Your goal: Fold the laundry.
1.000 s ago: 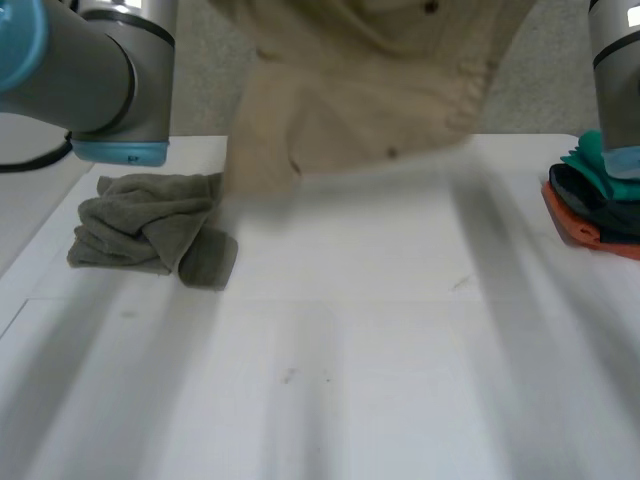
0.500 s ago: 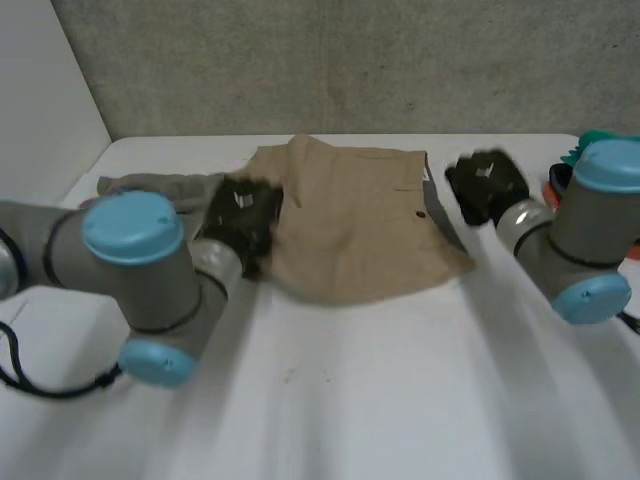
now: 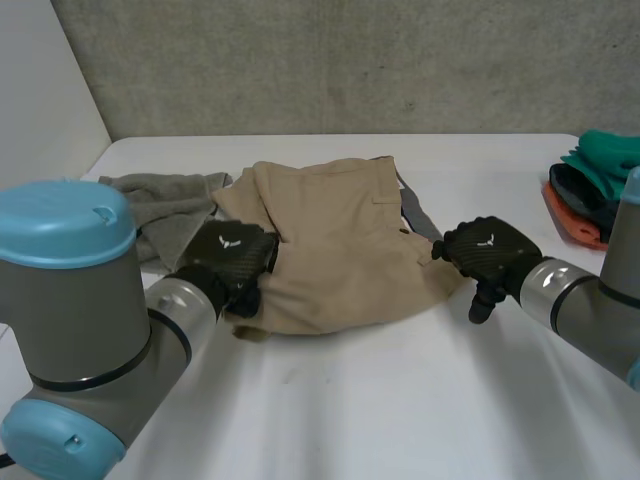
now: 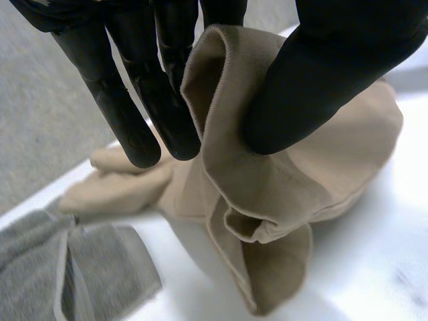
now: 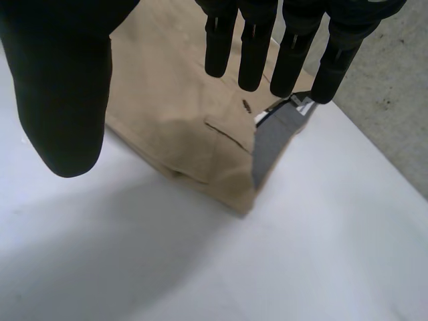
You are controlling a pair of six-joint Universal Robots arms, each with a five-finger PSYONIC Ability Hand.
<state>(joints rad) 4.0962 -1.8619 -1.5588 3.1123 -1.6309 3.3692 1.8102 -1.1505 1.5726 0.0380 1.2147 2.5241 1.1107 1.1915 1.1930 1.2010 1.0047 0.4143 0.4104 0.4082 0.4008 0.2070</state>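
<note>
A tan garment [image 3: 340, 240] with a button and a grey inner lining lies spread in the middle of the white table [image 3: 400, 400]. My left hand [image 3: 232, 262] is at the garment's near left edge. In the left wrist view its fingers and thumb [image 4: 321, 73] pinch a raised fold of the tan cloth [image 4: 267, 194]. My right hand [image 3: 487, 255] sits at the garment's right edge. From its wrist camera the fingers [image 5: 251, 40] hang straight over the tan garment [image 5: 174, 100], the thumb stands apart, and nothing is between them.
A crumpled grey towel [image 3: 150, 200] lies left of the garment, touching it, and sits beyond my left hand's fingertips [image 4: 73, 274]. A pile of green, dark and orange clothes [image 3: 595, 190] rests at the table's right edge. A concrete wall closes the back.
The garment, held high a second ago, has come down flat onto the table. My right hand has let go of it and opened; the left still pinches its edge.
</note>
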